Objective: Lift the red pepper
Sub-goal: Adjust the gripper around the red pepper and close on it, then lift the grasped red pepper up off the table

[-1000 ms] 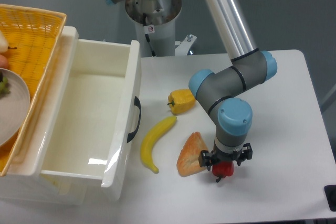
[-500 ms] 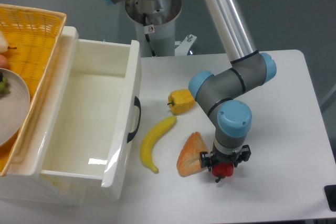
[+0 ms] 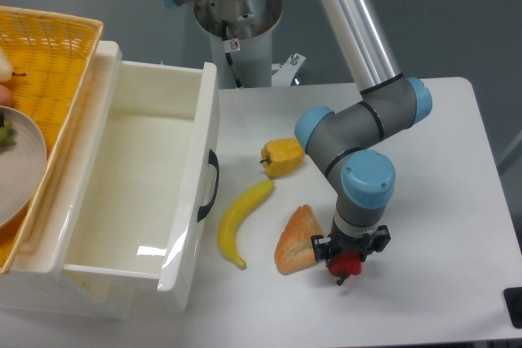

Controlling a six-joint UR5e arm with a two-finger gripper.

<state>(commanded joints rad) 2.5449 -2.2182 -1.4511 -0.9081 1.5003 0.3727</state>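
The red pepper is a small glossy red piece with a short dark stem pointing down toward the table's front edge. It sits just right of the bread wedge. My gripper comes down on it from above, and its dark fingers flank the pepper on both sides. Most of the pepper is covered by the wrist. Whether the fingers are pressed on it cannot be made out from this angle.
A bread wedge lies close to the left of the gripper. A banana and a yellow pepper lie further left. An open white drawer and a yellow basket with a plate fill the left side.
The wrist has shifted slightly to the right and lower over the red pepper. The pepper shows a little less below the gripper.
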